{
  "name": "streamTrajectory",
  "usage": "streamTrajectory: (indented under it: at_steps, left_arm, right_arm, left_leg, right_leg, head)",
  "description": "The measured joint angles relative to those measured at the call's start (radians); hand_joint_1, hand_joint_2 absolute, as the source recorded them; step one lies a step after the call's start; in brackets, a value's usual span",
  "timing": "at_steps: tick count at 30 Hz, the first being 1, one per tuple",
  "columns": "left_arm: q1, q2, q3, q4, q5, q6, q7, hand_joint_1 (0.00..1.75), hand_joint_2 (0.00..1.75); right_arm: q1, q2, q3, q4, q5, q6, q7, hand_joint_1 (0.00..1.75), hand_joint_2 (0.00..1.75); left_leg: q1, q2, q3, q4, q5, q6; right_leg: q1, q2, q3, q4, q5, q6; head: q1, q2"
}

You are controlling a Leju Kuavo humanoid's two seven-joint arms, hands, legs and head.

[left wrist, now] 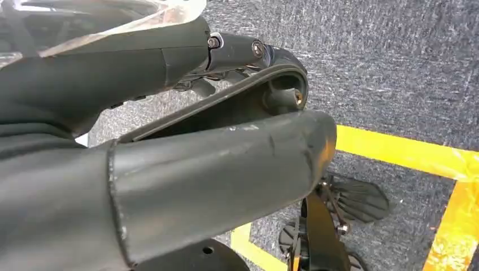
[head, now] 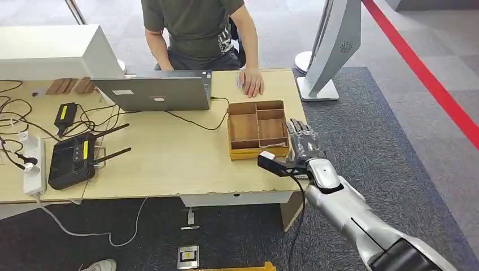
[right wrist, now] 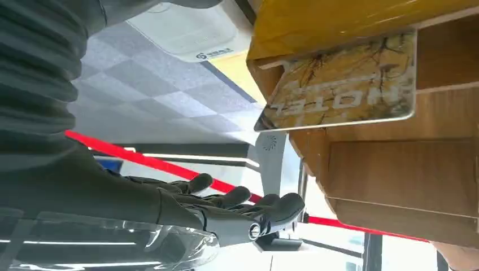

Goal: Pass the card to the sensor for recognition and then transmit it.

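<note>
Right hand [head: 302, 148] flat beside box [head: 257, 129], fingers [right wrist: 237, 197] extended.

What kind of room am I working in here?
Probably an office or lab test area: a desk with a laptop and cables, grey carpet with a red barrier belt above it, and a person seated opposite.

A pale wooden table [head: 169, 164] carries a compartmented wooden box [head: 257, 129] just beside the right hand's fingers [head: 299, 135], a laptop [head: 152, 90], a black antenna device [head: 73, 161], tangled cables [head: 17, 107] and what seems a power strip [head: 33, 164] well apart.
</note>
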Motion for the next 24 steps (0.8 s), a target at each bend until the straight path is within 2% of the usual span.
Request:
streamTrajectory:
  at_steps: [16,24]
  left_arm:
    - [-0.001,0.0,-0.001,0.0,-0.007,-0.007,-0.015,0.0,0.0]
    - [-0.001,0.0,-0.001,0.0,0.001,-0.007,-0.016,0.0,0.0]
  right_arm:
    - [0.029,-0.011,-0.002,-0.052,0.01,0.022,0.001,0.0,1.75]
    - [0.03,0.0,-0.001,-0.052,0.019,0.021,-0.004,0.0,1.75]
  left_leg:
    - [0.0,0.0,0.0,0.0,0.0,0.0]
    - [0.0,0.0,0.0,0.0,0.0,0.0]
  right_leg:
    - [0.0,0.0,0.0,0.0,0.0,0.0]
    - [0.0,0.0,0.0,0.0,0.0,0.0]
  head:
    - [0.0,0.0]
    - [0.0,0.0]
